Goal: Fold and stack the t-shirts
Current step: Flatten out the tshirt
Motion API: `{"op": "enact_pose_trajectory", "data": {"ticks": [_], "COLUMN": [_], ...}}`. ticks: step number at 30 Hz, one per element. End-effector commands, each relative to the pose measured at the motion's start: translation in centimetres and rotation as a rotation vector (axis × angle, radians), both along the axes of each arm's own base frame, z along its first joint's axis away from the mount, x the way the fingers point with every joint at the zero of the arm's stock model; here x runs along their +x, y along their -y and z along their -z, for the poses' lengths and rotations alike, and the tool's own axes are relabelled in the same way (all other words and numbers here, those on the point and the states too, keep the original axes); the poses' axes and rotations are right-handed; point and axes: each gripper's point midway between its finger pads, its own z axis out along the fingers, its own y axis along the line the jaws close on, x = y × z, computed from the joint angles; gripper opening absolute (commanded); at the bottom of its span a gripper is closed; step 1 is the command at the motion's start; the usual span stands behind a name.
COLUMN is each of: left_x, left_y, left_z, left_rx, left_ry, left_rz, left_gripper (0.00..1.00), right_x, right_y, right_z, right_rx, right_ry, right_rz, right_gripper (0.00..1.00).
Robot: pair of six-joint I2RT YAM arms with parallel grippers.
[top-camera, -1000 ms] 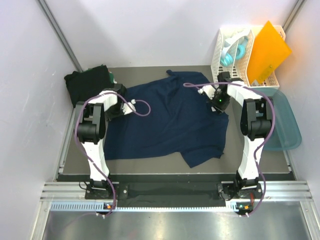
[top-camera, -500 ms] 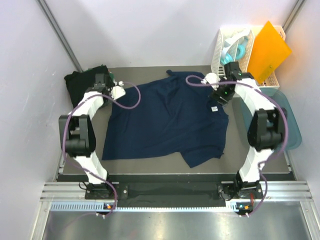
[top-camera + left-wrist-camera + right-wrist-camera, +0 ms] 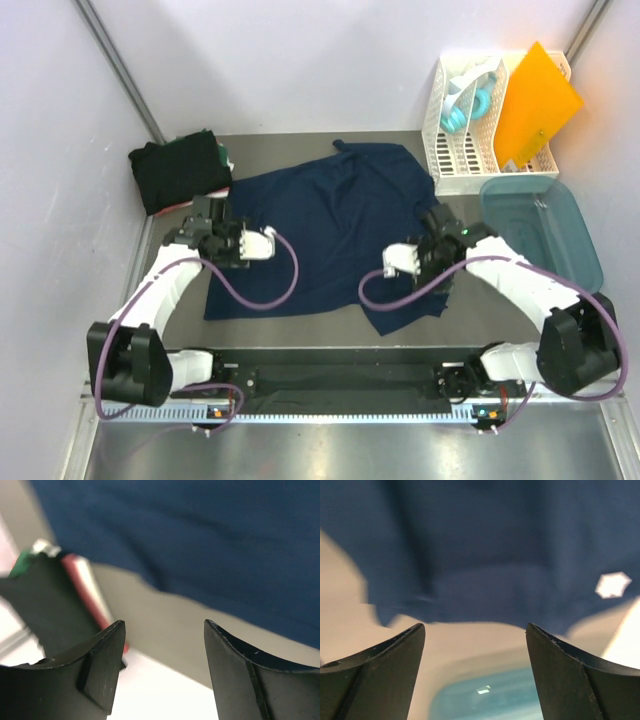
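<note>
A navy blue t-shirt point(image 3: 330, 225) lies spread on the grey mat, one sleeve bunched at the near right. A pile of dark t-shirts point(image 3: 178, 172) sits at the back left. My left gripper point(image 3: 198, 228) hovers off the navy shirt's left edge, pointing down at the mat, open and empty. In the left wrist view the gripper point(image 3: 162, 625) frames bare mat, with the navy shirt point(image 3: 210, 540) above and the pile point(image 3: 45, 605) to the left. My right gripper point(image 3: 450, 235) stands open over the shirt's right edge. Its wrist view shows the gripper point(image 3: 475, 627) empty below the shirt point(image 3: 485, 545) and its white label point(image 3: 612, 585).
A teal plastic tub point(image 3: 545, 240) stands at the right, seen also as the tub point(image 3: 490, 695) under the right jaws. A white slotted rack point(image 3: 465, 110) with an orange folder point(image 3: 535, 100) is at the back right. White walls close in on three sides.
Both grippers have opened and let go of the navy shirt's edges. Both arms swung out, then drew back toward the near side; the shirt now lies still.
</note>
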Motion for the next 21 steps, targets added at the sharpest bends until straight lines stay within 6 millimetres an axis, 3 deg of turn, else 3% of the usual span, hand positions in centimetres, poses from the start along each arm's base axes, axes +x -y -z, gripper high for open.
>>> {"op": "enact_pose_trajectory", "data": {"ticks": [1,4,8,12,16,21], "left_x": [-3.8,-5.5,-7.9,-9.5,-9.8,-8.9], "left_y": [1.5,1.5,1.4,1.5,1.7,2.1], "left_z": [1.6,2.1,3.0,3.5,4.1,4.2], "left_rx": [0.028,0.051,0.066,0.06,0.054,0.029], "left_ry": [-0.044,-0.051,-0.093,-0.133,-0.143,-0.128], "left_rz": [0.201,0.261,0.311,0.342,0.355,0.343], "left_gripper": [0.68,0.68,0.67,0.67,0.67,0.67], "right_x": [-2.0,-3.5,-5.3,-6.9,-8.0,-7.8], "right_y": [-1.6,-2.4,-1.6,-1.6,-1.5,-1.1], "right_z": [0.4,0.9,2.0,1.8,2.0,3.8], "right_rx": [-0.021,-0.029,-0.071,-0.079,-0.08,-0.092], "right_ry": [0.022,-0.006,-0.041,-0.073,-0.095,-0.073], "right_rz": [-0.117,-0.159,-0.187,-0.199,-0.18,-0.147], "right_gripper": [0.79,0.78,0.77,0.77,0.78,0.77]}}
